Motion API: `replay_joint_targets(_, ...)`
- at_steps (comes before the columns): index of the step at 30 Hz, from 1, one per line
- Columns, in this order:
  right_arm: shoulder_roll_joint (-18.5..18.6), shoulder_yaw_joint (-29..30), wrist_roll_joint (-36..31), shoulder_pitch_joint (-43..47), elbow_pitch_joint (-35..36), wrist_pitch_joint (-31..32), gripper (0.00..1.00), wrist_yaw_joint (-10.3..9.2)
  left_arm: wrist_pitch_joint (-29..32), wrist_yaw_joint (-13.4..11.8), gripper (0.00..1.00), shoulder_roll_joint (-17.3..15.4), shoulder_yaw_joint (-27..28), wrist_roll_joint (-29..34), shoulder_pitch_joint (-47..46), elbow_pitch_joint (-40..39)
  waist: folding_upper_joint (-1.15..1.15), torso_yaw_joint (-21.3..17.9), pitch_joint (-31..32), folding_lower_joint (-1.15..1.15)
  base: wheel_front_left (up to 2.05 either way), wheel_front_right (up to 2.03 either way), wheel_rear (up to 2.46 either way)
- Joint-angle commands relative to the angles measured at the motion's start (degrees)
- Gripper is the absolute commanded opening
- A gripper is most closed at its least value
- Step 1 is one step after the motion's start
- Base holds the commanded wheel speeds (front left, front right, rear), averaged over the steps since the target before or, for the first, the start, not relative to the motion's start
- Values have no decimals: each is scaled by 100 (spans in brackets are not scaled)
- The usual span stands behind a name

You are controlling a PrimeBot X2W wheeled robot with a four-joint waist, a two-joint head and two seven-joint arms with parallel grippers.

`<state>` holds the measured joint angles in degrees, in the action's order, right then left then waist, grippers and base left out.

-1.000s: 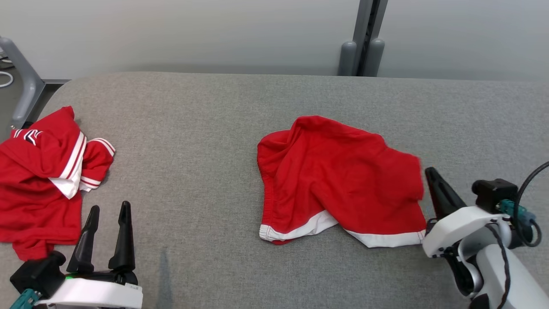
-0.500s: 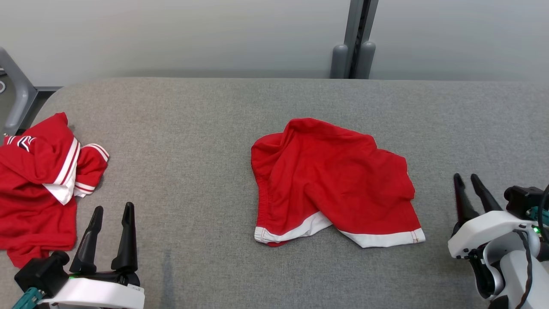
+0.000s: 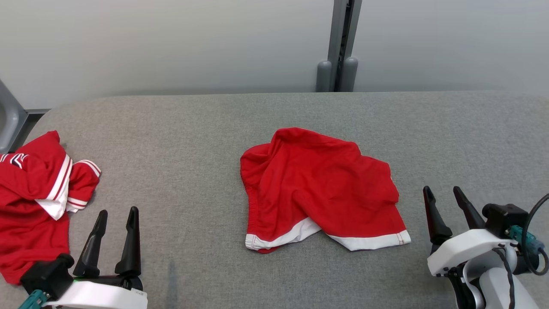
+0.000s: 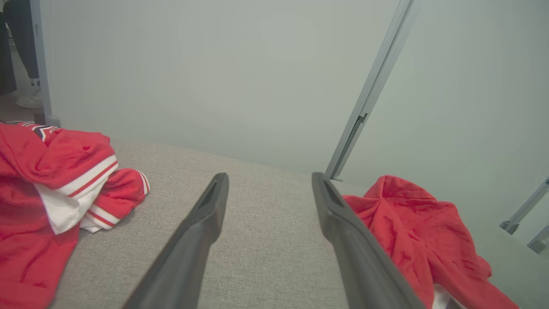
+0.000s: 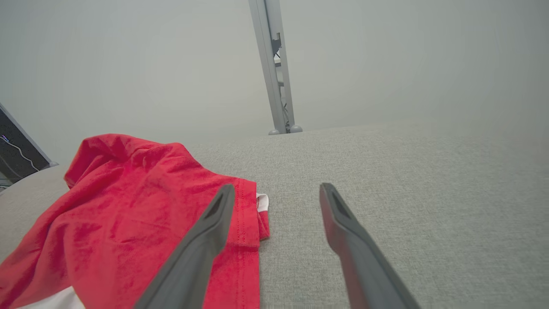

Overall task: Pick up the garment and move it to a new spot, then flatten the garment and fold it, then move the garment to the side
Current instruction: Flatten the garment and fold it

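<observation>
**Lying loose at centre frame, garment sits clear of both grippers**

The red garment, trimmed with a white band along its lower hem, lies rumpled on the grey fabric-covered table in the middle of the head view. Its left side is bunched into folds. At the lower right of that frame the right gripper points up-frame with its jaws spread and nothing between them. Its tips stand near the garment's right-hand edge, apart from the cloth. The right wrist view puts the red cloth at lower left, partly behind one dark finger, with bare grey fabric between the two fingers. At the lower left of the head view the left gripper is likewise released and empty, well apart from the garment. Its wrist view shows the garment at lower right, partly behind the right-hand finger. A striped red heap of clothing with white-and-red trim lies at the left edge of the head view, near the left gripper. A grey post rises against the pale wall at top centre.
</observation>
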<state>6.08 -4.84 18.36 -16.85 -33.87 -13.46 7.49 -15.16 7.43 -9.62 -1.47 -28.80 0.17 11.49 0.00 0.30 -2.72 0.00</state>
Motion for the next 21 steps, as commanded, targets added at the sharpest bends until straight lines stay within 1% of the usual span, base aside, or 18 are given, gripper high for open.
replay_joint_targets(1,29,-25,39,78,63,16,100,2,-5,10,100,-12,-10,22,21,-22,0,-30,14,0,0,0,0)
replay_joint_targets(6,-14,-97,97,239,215,93,100,2,-5,10,100,-24,-30,16,34,-33,0,-132,39,0,0,0,0)
replay_joint_targets(9,-57,-182,198,311,259,227,100,2,-5,10,100,-55,-132,-26,18,14,0,-175,34,0,0,0,0)
replay_joint_targets(15,-56,-437,430,371,173,740,100,2,164,10,100,-211,-689,-219,-113,298,0,-220,-10,0,0,0,0)
replay_joint_targets(21,17,-784,845,372,192,1174,100,2,720,10,100,-384,-1541,-475,-311,516,0,-226,-74,0,0,0,0)
